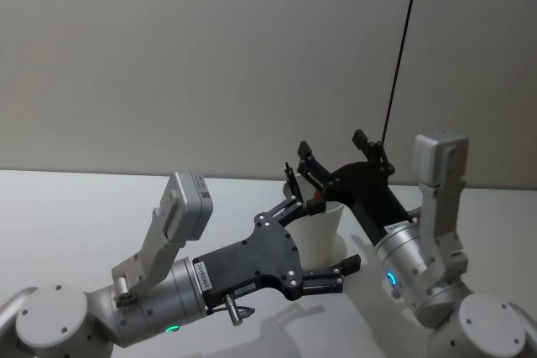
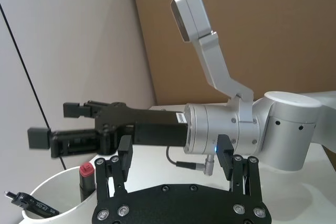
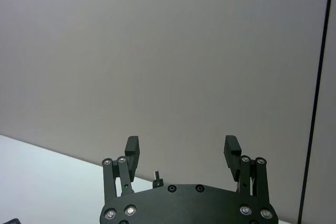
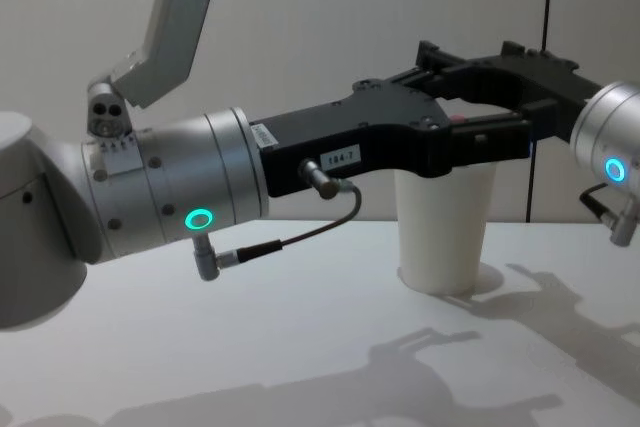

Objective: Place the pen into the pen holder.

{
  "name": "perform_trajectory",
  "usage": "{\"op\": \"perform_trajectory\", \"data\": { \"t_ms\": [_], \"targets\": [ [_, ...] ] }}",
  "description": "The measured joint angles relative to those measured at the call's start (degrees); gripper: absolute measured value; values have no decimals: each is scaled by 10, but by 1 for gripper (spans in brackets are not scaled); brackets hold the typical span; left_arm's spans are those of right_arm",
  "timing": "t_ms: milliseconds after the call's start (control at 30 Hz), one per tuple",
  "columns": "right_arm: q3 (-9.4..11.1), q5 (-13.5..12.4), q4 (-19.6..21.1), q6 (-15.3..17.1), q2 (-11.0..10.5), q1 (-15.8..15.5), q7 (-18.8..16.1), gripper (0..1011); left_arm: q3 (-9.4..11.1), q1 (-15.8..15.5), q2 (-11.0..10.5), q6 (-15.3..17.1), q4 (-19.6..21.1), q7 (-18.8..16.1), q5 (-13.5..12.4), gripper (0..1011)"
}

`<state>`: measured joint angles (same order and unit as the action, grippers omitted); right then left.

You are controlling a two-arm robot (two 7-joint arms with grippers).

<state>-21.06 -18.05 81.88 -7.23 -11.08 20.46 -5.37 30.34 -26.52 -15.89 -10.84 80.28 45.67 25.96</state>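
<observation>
Both pincers crowd pen holder [image 1: 323,228] mouth; table [image 4: 300,347] around open.

Pen holder [image 4: 446,232]: a plain white paper cup, tapered, wider at the top, standing upright on the white table. Its upper part is hidden behind the black gripper in the chest view.
Rim [image 2: 50,188]: rolled, white, seen from above in the left wrist view.
Pen [image 2: 86,180]: black body with a red cap end, standing inside the cup and leaning on its wall; the red end rises just over the rim.
Second pen [image 2: 29,204]: black, with a clip, lying tilted across the cup opening.
</observation>
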Motion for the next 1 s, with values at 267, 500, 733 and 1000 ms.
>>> {"op": "perform_trajectory", "data": {
  "t_ms": [267,500,733,1000],
  "targets": [
    [26,-29,25,3,2,-14,-1,1001,0,0,0,0,0,0,0,1003],
    [56,-53,59,13,2,-34,7,1001,0,0,0,0,0,0,0,1003],
    [68,-60,76,19,0,-45,13,1001,0,0,0,0,0,0,0,1003],
    [69,-52,90,27,-9,-64,13,1001,-2,7,-3,6,7,-26,-7,1003]
  ]
}}
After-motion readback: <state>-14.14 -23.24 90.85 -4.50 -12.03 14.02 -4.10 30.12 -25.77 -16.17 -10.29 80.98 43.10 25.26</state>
